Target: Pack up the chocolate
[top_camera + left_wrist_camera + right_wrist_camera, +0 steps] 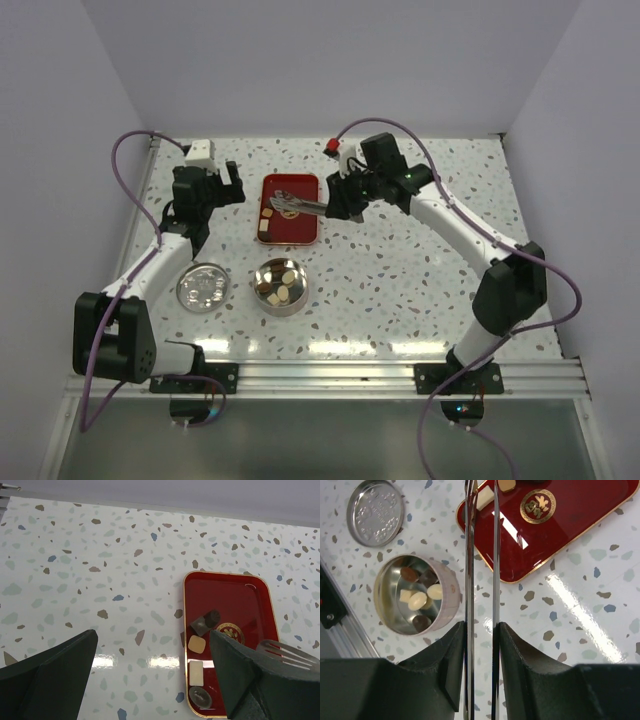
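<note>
Chocolate (417, 601) is roughly half packed: half a dozen pieces lie in the open tin (451, 605) near the middle, lid (202, 288) beside it on the left, while about five wait on the red tray (240, 595) farther back. Right gripper (480, 627) pinches metal tongs (469, 555) reaching over the tray's left side; left gripper (152, 640) hangs spread wide and empty, left of the tray.
</note>
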You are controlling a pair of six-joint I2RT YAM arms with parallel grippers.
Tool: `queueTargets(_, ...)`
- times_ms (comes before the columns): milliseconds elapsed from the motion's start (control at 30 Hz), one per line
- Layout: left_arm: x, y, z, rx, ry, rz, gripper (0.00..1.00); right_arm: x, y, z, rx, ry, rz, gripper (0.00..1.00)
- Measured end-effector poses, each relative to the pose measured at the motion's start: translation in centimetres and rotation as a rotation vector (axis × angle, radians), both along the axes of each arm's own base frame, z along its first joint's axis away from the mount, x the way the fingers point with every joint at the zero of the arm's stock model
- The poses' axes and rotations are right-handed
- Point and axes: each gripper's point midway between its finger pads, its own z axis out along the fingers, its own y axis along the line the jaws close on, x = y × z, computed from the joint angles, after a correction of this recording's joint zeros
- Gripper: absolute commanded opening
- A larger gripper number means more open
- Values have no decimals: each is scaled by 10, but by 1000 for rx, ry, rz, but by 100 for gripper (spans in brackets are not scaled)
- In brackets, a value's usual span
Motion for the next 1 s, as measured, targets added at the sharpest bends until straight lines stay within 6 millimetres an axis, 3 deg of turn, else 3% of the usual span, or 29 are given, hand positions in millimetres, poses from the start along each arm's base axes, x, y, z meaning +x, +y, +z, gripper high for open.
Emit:
queueTargets(200,0,0,0,0,0,0,100,28,5,-23,2,13,-40,36)
queueTargets(533,0,0,0,1,0,1,100,66,16,-42,49,37,-109,38)
queueTargets(1000,0,1,0,2,1,4,100,83,15,-72,58,108,-165,39)
